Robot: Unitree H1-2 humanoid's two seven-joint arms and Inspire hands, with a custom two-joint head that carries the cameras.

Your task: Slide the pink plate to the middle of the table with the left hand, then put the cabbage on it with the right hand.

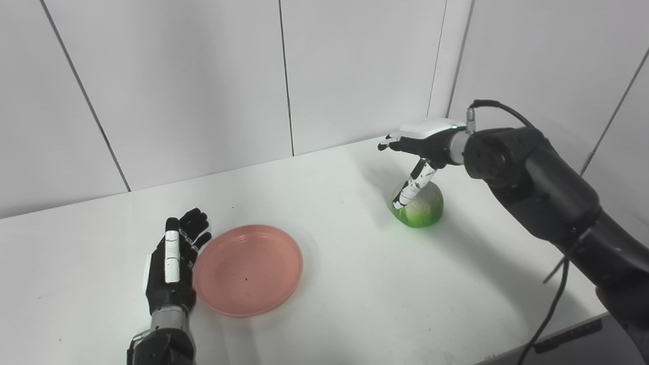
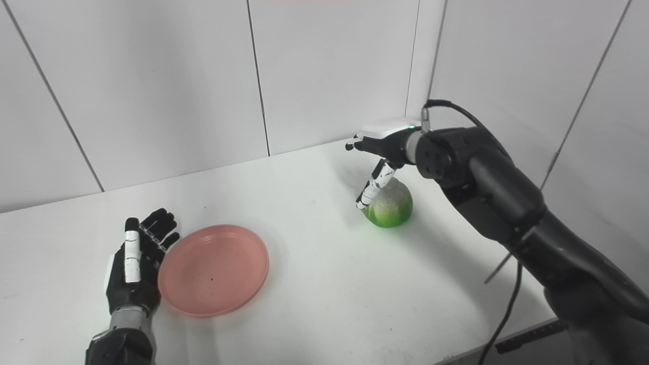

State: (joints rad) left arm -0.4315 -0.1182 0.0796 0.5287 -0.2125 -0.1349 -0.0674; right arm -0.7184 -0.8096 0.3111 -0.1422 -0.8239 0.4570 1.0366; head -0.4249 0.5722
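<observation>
The pink plate [image 1: 248,270] is lying flat on the white surface [image 1: 355,284], sitting toward seven o'clock from the middle of the surface, with its hollow facing up and nothing in it but a few dark specks. The left hand [image 1: 172,263] is resting at the plate's nine o'clock side, standing on edge with its palm turned toward the rim; its fingers [image 1: 195,228] are stretching straight out toward twelve o'clock, spread slightly apart and closed on nothing, and the hand is sitting just beside the rim, though whether it is actually touching the plate cannot be told. The cabbage [image 1: 420,207] is sitting on the surface well apart from the plate, out toward two o'clock and near the back wall [image 1: 203,76], pale on top and bright green around its lower half. The right hand [image 1: 418,144] is hovering directly over the cabbage with its palm facing down and its fingers reaching out toward nine o'clock, open and gripping nothing, while its thumb [image 1: 413,185] is angling down along the cabbage's nine o'clock face, appearing to be touching or nearly touching it. The right arm [image 1: 547,197] is stretching in from four o'clock, with a black cable [image 1: 550,309] hanging down off it past the surface's edge.
</observation>
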